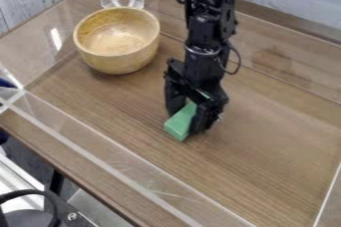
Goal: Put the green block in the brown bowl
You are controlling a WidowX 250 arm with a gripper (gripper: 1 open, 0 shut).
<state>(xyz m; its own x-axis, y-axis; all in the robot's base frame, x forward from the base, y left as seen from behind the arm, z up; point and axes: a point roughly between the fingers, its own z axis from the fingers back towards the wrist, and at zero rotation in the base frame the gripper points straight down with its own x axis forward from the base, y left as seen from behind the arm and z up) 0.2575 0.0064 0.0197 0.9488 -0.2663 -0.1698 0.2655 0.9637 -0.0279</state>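
A wooden table fills the view, edged by low clear plastic walls. Toward the upper left sits the brown bowl, round, pale tan wood with a thick rim, upright and with nothing visible inside it. Well apart from it, lower and to the right near the middle of the table, a black robot arm reaches straight down. Its gripper stands low over the table with its two dark fingers a little apart. Between them is the green block, a small mint-green bar (a little shorter than the bowl is wide). It rests on the table, with one end poking out toward the lower left; its long axis appears to run from lower left to upper right, the far end hidden by the gripper. Whether the fingers touch the block cannot be told.
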